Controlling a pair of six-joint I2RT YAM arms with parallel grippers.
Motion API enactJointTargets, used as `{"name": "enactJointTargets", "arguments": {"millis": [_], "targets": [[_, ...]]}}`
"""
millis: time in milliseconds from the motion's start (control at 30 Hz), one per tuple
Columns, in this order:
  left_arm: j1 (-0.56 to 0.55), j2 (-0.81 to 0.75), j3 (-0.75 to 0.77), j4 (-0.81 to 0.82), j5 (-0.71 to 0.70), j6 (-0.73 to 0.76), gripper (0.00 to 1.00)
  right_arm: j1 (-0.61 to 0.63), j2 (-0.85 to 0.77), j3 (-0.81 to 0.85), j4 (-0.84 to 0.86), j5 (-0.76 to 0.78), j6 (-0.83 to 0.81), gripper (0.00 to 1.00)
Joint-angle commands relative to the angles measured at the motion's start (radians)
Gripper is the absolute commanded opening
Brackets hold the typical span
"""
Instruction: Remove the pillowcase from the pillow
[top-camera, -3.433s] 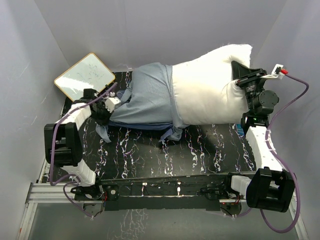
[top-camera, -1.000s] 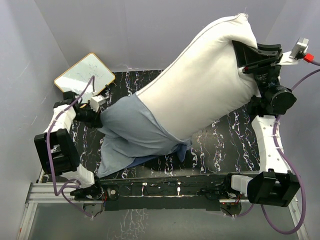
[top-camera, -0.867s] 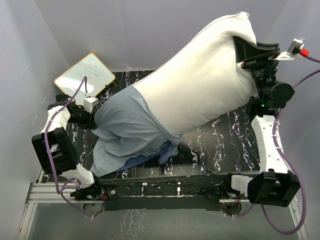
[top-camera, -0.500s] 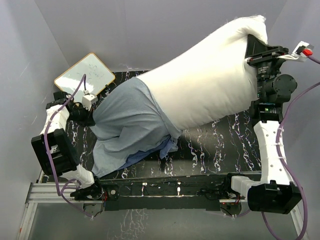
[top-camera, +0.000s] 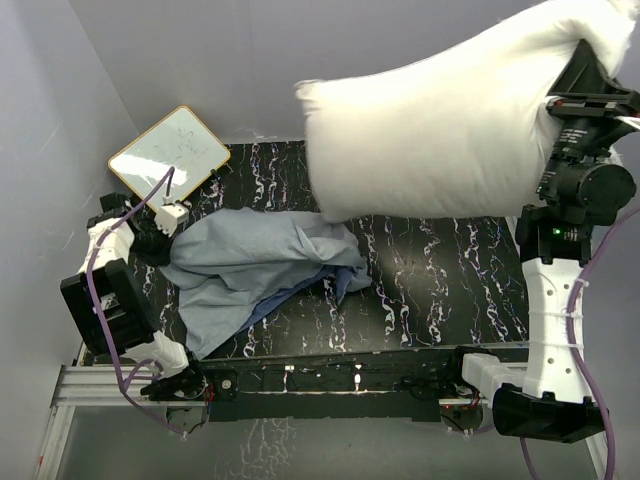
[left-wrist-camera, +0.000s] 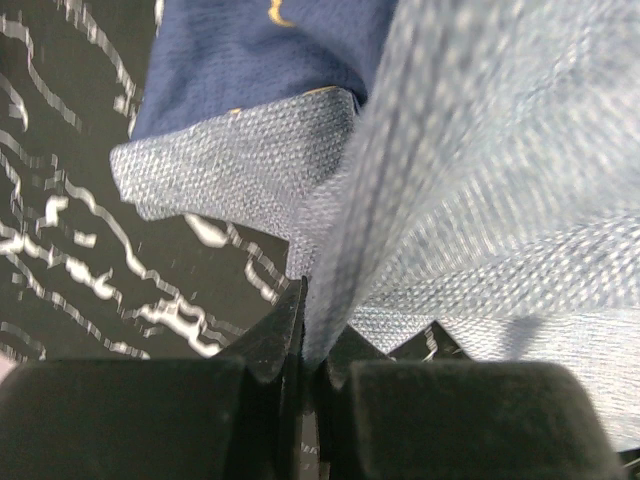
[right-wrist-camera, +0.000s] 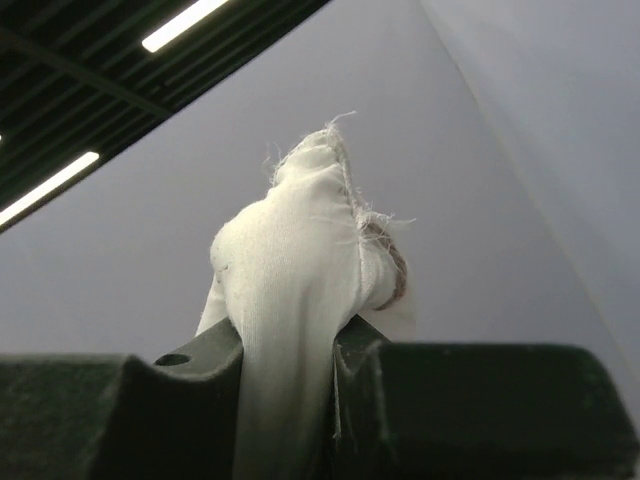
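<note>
Separation looks complete: pillow (top-camera: 440, 130) hangs free above the table (top-camera: 440, 290), while pillowcase (top-camera: 250, 265) lies crumpled on the table's left half, paler side up. What remains, I judge, is lowering the pillow onto the table's right half and letting go. Right arm stands tall at the table's right edge, right gripper (right-wrist-camera: 290, 345) clamped on a pillow corner. Left arm crouches at the table's left edge, left gripper (left-wrist-camera: 312, 335) pinched on a pillowcase fold.
</note>
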Motion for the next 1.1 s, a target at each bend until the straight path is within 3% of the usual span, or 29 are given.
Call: {"name": "enactJointTargets", "arguments": {"millis": [0,200,333,600,733,767,833,900,933,967,1067], "targets": [[0.055,-0.025,0.002,0.024,-0.106,0.066,0.00,-0.026,-0.030,0.171,0.275,0.166,-0.083,0.08],[0.063,-0.073,-0.013,0.005,-0.087,0.074,0.00,-0.026,-0.029,0.187,0.227,0.166,-0.066,0.08],[0.032,-0.103,0.066,-0.122,0.119,0.013,0.00,-0.027,-0.007,0.174,0.210,0.007,0.026,0.08],[-0.390,-0.116,0.267,-0.091,0.230,-0.369,0.00,-0.021,0.087,0.149,0.238,-0.285,0.334,0.08],[-0.540,-0.042,0.398,-0.090,0.232,-0.478,0.00,0.026,0.121,0.169,0.259,-0.343,0.365,0.08],[-0.559,-0.024,0.410,-0.093,0.225,-0.487,0.07,0.031,0.128,0.175,0.263,-0.351,0.371,0.08],[-0.573,-0.001,0.410,-0.086,0.212,-0.493,0.37,0.031,0.131,0.166,0.278,-0.354,0.390,0.08],[-0.572,-0.018,0.380,-0.047,0.148,-0.511,0.75,0.031,0.120,0.131,0.283,-0.340,0.388,0.08],[-0.572,-0.034,0.363,-0.029,0.121,-0.510,0.88,0.031,0.110,0.101,0.277,-0.332,0.378,0.08],[-0.570,-0.053,0.346,-0.016,0.098,-0.504,0.96,0.031,0.095,0.063,0.269,-0.323,0.368,0.08],[-0.553,-0.113,0.314,0.001,0.049,-0.484,0.97,0.031,0.029,-0.120,0.231,-0.262,0.317,0.08]]}}
